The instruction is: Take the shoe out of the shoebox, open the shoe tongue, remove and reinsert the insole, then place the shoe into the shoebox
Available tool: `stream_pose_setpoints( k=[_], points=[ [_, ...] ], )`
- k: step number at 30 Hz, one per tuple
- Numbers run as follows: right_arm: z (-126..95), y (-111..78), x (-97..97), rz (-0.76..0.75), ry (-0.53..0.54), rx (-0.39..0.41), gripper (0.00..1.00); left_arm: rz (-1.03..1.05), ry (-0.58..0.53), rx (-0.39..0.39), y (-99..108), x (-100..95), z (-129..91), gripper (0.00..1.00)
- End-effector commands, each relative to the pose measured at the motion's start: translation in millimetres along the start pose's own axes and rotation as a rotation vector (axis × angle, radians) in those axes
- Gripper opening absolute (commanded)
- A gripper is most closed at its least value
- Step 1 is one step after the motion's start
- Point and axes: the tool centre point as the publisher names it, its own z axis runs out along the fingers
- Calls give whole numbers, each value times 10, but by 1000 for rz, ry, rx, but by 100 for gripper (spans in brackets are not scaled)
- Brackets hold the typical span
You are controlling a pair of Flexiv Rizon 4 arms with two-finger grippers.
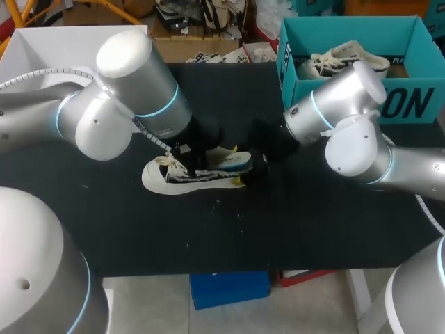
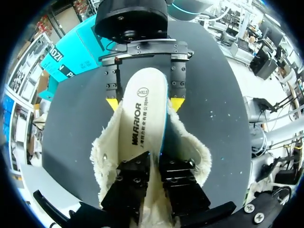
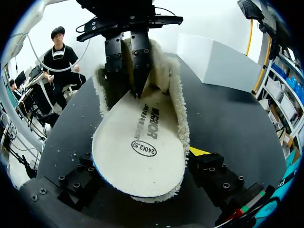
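Insole half out of the shoe, left claw pinching it.

Left claw [image 2: 154,165] is clenched on the toe end of the insole [image 2: 142,109], down inside the shoe [image 1: 198,177]. The shoe is on the table [image 1: 313,223], well apart from the shoebox [image 1: 410,104]. The insole's heel end rides above the fleece collar, right at my right claw [image 3: 142,159]; that one is gripping the shoe's heel. My read, whichever way the insole is going: move it straight along the shoe's length, no twist, so the edges don't snag the fleece. The shoe needs pinning at the heel or it will drag along. Thin pinch, so slip is the main risk.
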Motion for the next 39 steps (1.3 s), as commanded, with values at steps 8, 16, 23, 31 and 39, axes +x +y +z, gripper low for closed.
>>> stream_pose_setpoints(
  k=[8, 16, 23, 31, 39],
  points=[
    [-2, -7, 3, 1, 0, 3, 0, 59, -148, 4, 30, 180, 94, 67],
    [-2, -7, 3, 1, 0, 3, 0, 39, -195, 11, 29, 105, 146, 67],
    [-2, -7, 3, 1, 0, 3, 0, 67, -247, 27, -113, 50, 194, 55],
    [-2, -7, 3, 1, 0, 3, 0, 95, -273, 34, -236, -9, 291, 50],
    [-2, -7, 3, 1, 0, 3, 0, 106, -291, 52, -311, -42, 376, 46]
  ],
)
